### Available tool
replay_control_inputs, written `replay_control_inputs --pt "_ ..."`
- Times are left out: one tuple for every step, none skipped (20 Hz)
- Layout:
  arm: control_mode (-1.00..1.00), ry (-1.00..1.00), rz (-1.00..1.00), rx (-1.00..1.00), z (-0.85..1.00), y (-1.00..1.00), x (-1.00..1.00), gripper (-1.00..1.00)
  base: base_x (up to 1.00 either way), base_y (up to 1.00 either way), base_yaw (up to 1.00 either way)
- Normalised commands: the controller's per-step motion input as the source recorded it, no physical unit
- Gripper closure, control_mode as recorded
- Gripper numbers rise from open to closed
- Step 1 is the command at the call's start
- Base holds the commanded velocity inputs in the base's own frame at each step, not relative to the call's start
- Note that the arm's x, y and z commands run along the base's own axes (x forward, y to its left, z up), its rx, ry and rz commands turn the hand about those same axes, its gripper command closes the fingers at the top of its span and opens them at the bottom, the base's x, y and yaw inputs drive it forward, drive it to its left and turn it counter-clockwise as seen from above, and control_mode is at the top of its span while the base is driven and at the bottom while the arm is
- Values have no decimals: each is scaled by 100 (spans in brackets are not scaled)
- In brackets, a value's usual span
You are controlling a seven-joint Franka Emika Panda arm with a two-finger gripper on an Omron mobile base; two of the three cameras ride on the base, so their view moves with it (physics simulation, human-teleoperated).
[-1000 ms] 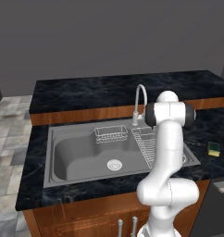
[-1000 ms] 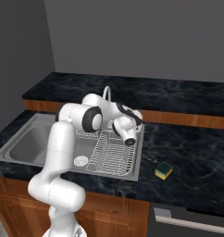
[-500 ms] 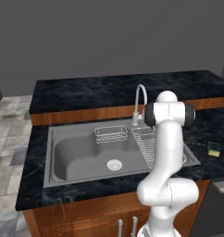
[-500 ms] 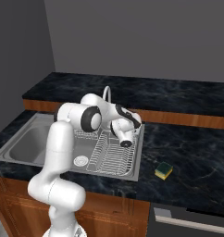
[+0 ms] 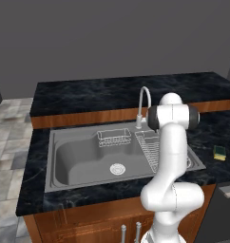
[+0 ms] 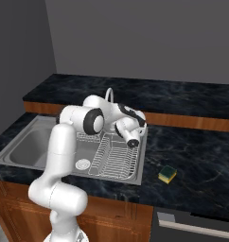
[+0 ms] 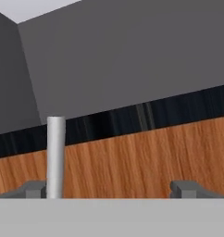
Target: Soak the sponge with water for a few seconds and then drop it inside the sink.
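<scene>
Sponge [image 6: 167, 174] sitting on the dark bench [image 6: 197, 156] to the right of the sink [image 5: 79, 161], green face up, well apart from the claw [image 7: 111, 190] and untouched. Claw hovering over the wire dish rack [image 6: 114, 158] beside the faucet [image 5: 142, 105], fingertips [image 7: 185, 189] spread wide with nothing between them. Looking level toward the wooden ledge face and grey wall, grey faucet pipe standing just inside the left fingertip. Small wire basket [image 5: 113, 138] hanging at the basin's back edge.
</scene>
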Motion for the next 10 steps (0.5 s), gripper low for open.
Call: replay_control_inputs --pt "-100 10 4 0 8 -72 9 -100 0 0 0" --pt "-100 10 3 0 5 -72 9 -100 0 0 0" --pt "-100 9 3 0 5 -71 4 -100 0 0 0" --pt "-100 8 2 0 0 -68 0 -100 0 0 0" --pt "-100 7 1 0 0 -66 0 -100 0 0 0" --pt "-100 9 0 1 0 -64 0 -100 0 0 0" --pt "-100 7 0 1 0 -61 0 -100 0 0 0" --pt "-100 6 0 1 0 -61 0 -100 0 0 0" --pt "-100 4 0 0 0 -63 0 -100 0 0 0" --pt "-100 4 0 0 0 -62 0 -100 0 0 0"
